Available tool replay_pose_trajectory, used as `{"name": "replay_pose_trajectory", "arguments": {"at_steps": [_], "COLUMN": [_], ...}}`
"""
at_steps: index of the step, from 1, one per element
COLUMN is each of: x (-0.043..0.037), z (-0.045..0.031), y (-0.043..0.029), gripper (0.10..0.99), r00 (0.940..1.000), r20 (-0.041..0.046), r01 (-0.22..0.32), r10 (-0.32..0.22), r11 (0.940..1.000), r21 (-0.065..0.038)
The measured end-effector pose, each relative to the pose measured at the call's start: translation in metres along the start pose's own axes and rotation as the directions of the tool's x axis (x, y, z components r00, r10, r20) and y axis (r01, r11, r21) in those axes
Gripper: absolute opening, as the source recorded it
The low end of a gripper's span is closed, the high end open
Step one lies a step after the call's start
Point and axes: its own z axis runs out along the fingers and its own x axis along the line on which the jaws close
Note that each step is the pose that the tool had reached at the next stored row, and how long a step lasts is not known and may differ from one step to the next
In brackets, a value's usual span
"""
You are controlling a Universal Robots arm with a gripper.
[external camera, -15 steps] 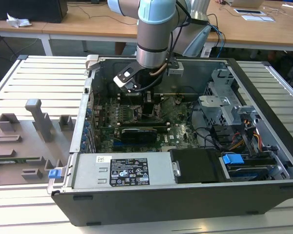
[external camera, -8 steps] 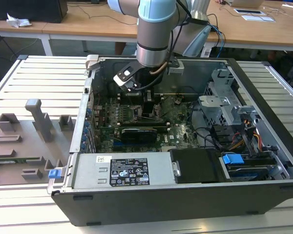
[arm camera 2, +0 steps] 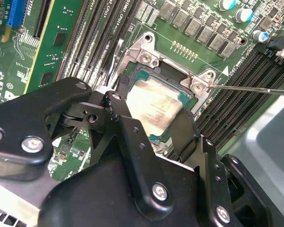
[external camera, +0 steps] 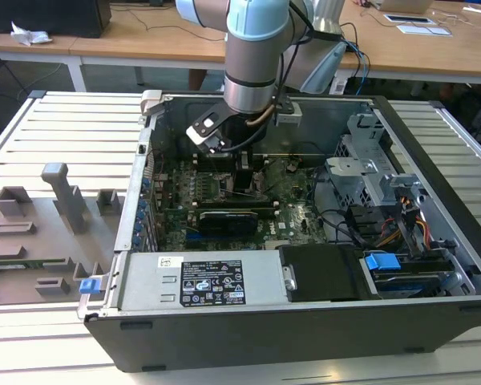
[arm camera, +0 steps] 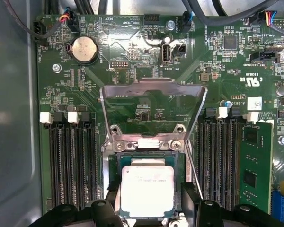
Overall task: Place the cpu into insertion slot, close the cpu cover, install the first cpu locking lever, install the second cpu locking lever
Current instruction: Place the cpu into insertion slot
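Sitting in the insertion slot [arm camera: 114, 166] – a square socket with a silver metal rim – is the cpu [arm camera: 147, 189], a small flat chip with a dull silver-grey top. The black gripper [arm camera: 149, 201] straddles it on two sides; whether its jaws clamp the chip or stand loose beside it cannot be told. Just beyond the socket, the cpu cover [arm camera: 154, 86], a thin silvery hinged frame, stands raised off it. Long black memory slots [arm camera: 68, 165] flank the socket on the green circuit board [arm camera: 132, 47] – all inside an open dark grey computer case [external camera: 305, 325].
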Motion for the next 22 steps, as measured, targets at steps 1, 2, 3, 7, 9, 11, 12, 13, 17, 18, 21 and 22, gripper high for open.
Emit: {"name": "replay_pose_trajectory", "arguments": {"at_steps": [1,2,3,7,9,11,12,13,17,18,21,22], "x": [-0.0002,-0.0002,-0.0003,-0.0005,-0.0006,-0.0006,-0.0005,-0.0005,-0.0005,-0.0005,-0.0004,-0.0004], "z": [0.0000,0.0000,0.0000,-0.0026,-0.0070,-0.0096,-0.0109,-0.0114,-0.0111,-0.0110,-0.0089,-0.0079], "y": [0.0000,0.0000,0.0000,-0.0001,-0.0002,-0.0002,-0.0002,-0.0003,-0.0003,-0.0003,-0.0010,-0.0017], "gripper": [0.616,0.616,0.616,0.616,0.616,0.616,0.616,0.616,0.353,0.294,0.173,0.106], "r00": [1.0000,1.0000,1.0000,1.0000,1.0000,1.0000,1.0000,1.0000,0.9997,0.9994,0.9955,0.9950], "r20": [0.0000,0.0001,0.0002,0.0001,-0.0002,-0.0003,-0.0003,-0.0003,0.0004,0.0007,0.0008,0.0000], "r01": [0.000,0.000,0.000,0.000,0.000,0.000,0.000,0.000,0.023,0.035,0.095,0.100], "r10": [0.000,0.000,0.000,0.000,0.000,0.000,0.000,0.000,-0.023,-0.035,-0.095,-0.100], "r11": [1.0000,1.0000,1.0000,1.0000,1.0000,1.0000,1.0000,1.0000,0.9997,0.9994,0.9955,0.9950], "r21": [0.000,0.000,0.000,0.000,0.000,0.000,0.000,0.000,-0.001,-0.001,-0.004,-0.004]}}
